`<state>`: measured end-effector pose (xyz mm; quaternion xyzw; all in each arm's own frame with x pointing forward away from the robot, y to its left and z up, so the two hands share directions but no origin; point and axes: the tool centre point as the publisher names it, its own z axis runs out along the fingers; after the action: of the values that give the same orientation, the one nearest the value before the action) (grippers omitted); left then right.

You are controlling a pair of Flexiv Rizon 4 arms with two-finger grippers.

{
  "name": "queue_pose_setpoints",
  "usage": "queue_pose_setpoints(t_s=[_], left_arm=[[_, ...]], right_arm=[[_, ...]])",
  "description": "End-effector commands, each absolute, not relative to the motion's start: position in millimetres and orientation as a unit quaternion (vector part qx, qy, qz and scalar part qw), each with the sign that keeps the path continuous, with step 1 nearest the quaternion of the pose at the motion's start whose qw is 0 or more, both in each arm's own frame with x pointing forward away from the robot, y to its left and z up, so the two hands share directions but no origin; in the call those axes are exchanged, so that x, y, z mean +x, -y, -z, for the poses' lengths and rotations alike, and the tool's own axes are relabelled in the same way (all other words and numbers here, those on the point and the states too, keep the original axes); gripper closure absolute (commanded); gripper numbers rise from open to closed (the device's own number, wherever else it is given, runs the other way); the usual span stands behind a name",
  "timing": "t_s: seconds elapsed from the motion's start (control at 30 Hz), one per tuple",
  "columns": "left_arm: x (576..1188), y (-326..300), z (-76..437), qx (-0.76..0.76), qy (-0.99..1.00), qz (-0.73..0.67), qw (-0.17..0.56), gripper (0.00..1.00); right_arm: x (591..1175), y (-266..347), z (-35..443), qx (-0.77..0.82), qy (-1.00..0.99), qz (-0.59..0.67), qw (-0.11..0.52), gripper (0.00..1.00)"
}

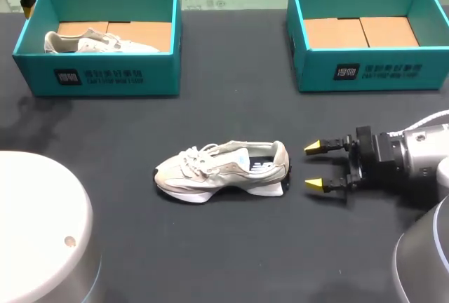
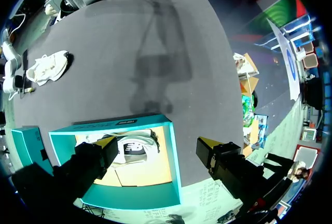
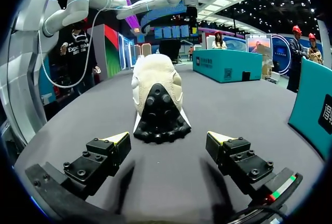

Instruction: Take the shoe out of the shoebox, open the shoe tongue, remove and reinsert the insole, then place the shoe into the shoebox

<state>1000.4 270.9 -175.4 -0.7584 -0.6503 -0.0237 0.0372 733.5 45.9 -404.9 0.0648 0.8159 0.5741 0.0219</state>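
- The shoe (image 1: 223,170) lies out on the desk (image 1: 231,261) — tongue probably unopened.
- The right gripper (image 1: 313,166), fingers apart, moves in at its 3 o'clock; next, steady it.
- The left gripper (image 2: 156,141), apart too, hangs above the 10 o'clock shoebox (image 1: 105,78).

Left shoebox (image 1: 105,78) and right shoebox (image 1: 372,73) each carry a dark logo patch with small print on the front wall; the insole (image 1: 261,166) shows a white logo.

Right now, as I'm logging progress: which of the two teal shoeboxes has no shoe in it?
The shoebox on my right side; only brown cardboard shows inside. The left shoebox holds a white shoe.
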Motion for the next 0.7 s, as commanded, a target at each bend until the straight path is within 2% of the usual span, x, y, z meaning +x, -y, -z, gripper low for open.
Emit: queue_pose_setpoints(t_s=[0.03, 0.7], left_arm=[[999.2, -271.3, 175.1, -0.759, 0.650, 0.025, 0.037, 0.00], [999.2, -271.3, 175.1, -0.759, 0.650, 0.025, 0.037, 0.00]], right_arm=[[735.2, -58.3, 406.0, 0.062, -0.817, -0.572, 0.023, 0.00], [729.8, -100.1, 398.7, 0.041, -0.819, -0.571, 0.022, 0.00]])
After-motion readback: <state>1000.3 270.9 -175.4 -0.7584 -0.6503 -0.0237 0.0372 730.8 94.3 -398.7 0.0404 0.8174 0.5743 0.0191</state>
